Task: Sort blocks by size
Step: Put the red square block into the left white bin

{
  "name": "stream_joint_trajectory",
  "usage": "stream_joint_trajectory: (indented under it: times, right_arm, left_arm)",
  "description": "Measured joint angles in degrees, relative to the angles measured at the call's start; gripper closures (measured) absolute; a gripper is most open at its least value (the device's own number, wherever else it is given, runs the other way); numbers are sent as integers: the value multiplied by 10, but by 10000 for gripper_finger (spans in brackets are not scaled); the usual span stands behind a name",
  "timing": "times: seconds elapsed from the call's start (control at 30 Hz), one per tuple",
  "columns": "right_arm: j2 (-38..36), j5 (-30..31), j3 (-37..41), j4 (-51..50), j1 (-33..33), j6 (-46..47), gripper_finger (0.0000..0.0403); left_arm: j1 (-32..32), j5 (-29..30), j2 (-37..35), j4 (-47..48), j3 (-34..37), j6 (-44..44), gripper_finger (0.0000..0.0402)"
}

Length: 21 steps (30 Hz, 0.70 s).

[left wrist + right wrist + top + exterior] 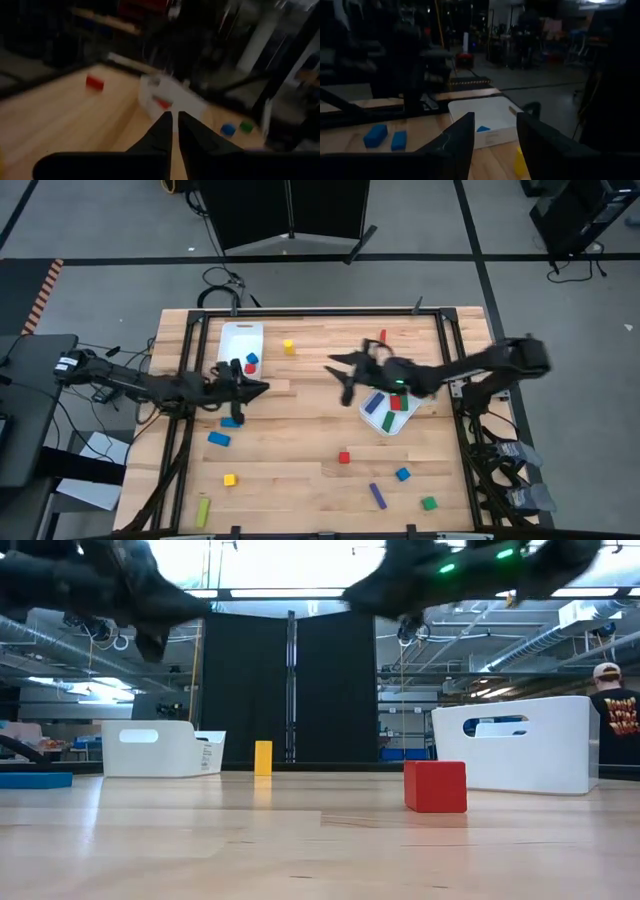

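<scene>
- The left gripper (pixel 262 388) is hovering over the wooden table (pixel 310 480) just beside the left white bin (pixel 240 340); in its wrist view its fingers (pixel 162 131) are pressed nearly together with nothing between them.
- The right gripper (pixel 340 376) is hanging above the table's middle, to the left of the right white bin (pixel 388 425); its fingers (pixel 462 132) are partly open and are holding nothing.
- The left bin is holding a blue block (pixel 252 358) and a red block (pixel 249 368).
- The right bin is holding what appear to be blue, green and red bars, though the arm is partly covering them.
- Loose blocks are lying apart across the table: a yellow block (pixel 288 346) near the left bin, a red cube (pixel 344 457) toward the middle front, two blue bars (pixel 218 439) at the left, and a purple bar (pixel 377 495), a green cube (pixel 428 503) and a yellow-green bar (pixel 203 512) along the front.
- A person (pixel 612 710) is standing in the room at the low view's right edge.
</scene>
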<state>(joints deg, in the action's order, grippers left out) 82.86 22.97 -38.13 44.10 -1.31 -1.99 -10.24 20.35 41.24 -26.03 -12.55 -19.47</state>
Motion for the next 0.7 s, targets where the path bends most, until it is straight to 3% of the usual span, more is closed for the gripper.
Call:
stream_joint_trajectory:
  times: [0.33,0.5,0.7]
  right_arm:
    - [-207,90,106,-11,-68,-59,245]
    - [-252,92,120,-15,-90,-85,245]
    - [-272,92,121,-46,-109,-87,245]
  left_arm:
    - [-27,-50,319,-2,-152,7,269]
    - [-55,-51,473,-44,-232,27,226]
    - [-82,-51,602,-157,-276,30,198]
